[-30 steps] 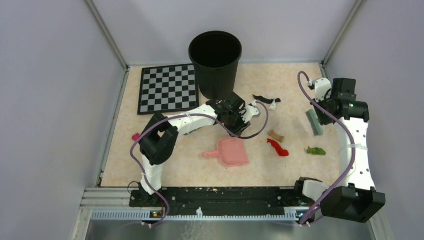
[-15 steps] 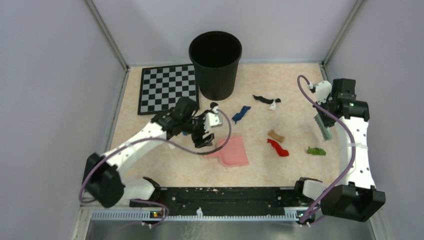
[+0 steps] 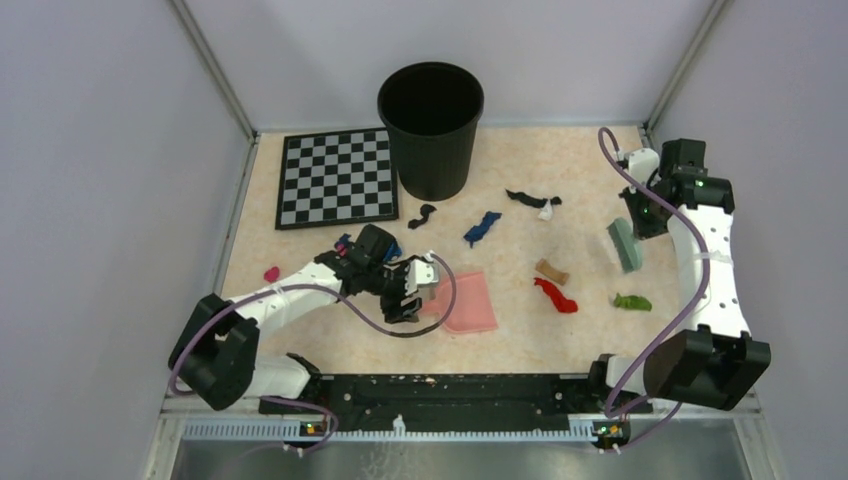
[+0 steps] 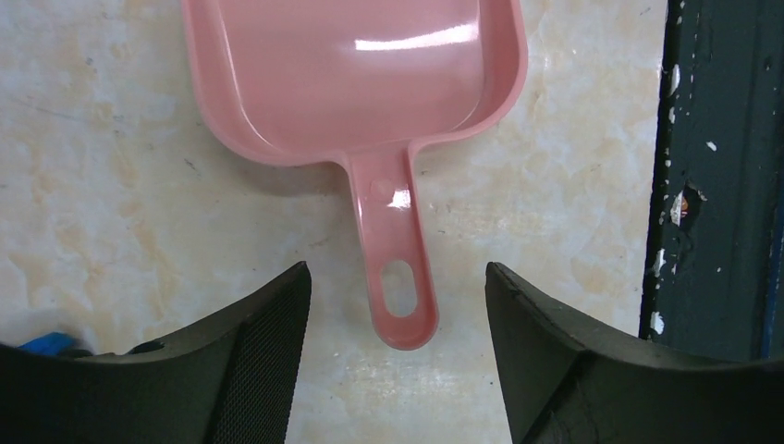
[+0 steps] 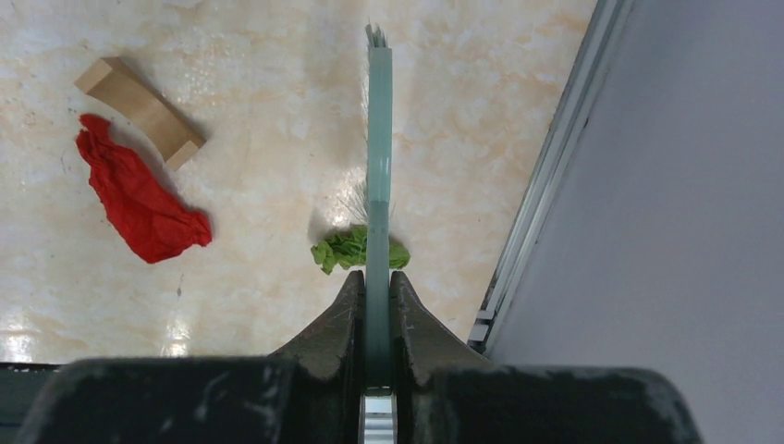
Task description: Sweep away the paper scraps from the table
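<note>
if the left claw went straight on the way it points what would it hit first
Probably the pink dustpan handle, which sits ahead between the open left claw's fingers, though height is unclear.

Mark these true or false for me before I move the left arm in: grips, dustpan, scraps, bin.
1. The right gripper is shut on the brush. True.
2. The left gripper grips the dustpan handle. False: its fingers are open, and the handle shows between them.
3. Scraps lie in the dustpan. False: its tray looks bare.
4. The green scrap lies on the table by the brush. True.
5. The black bin is tipped over. False: it stands upright.
</note>
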Controlling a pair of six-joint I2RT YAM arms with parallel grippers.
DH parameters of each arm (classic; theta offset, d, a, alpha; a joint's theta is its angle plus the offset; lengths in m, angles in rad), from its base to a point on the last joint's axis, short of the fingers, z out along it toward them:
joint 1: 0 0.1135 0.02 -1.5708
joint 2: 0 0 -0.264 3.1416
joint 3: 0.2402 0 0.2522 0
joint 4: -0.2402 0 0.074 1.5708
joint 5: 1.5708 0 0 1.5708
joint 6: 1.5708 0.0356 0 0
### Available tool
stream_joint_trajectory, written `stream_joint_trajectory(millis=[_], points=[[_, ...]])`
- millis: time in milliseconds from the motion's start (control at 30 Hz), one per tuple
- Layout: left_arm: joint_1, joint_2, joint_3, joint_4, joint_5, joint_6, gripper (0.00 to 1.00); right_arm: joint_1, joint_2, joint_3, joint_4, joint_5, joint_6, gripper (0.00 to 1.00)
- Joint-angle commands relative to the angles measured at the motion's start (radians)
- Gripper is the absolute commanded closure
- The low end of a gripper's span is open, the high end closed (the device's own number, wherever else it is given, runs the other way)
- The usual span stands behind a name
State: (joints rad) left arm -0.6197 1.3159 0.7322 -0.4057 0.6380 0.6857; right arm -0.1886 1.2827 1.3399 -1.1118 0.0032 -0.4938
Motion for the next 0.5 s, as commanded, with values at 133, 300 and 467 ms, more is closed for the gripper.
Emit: stream_joint_trajectory(millis=[133, 300, 467], points=[[0.008, 0.093, -0.021, 0.057, 0.072, 0.089, 0.34, -0.011, 0.011, 0.081, 0.005, -0.040, 0.032, 1.00], [0.008, 0.146, 0.011, 0.067, 0.063, 0.090, 0.53, -0.011, -0.004, 0.071, -0.018, 0.045, 0.056, 1.00], [0.007, 0.141, 0.107, -0.055, 0.053, 0.091, 0.73, -0.013, -0.028, 0.060, -0.042, 0.274, 0.046, 1.00]])
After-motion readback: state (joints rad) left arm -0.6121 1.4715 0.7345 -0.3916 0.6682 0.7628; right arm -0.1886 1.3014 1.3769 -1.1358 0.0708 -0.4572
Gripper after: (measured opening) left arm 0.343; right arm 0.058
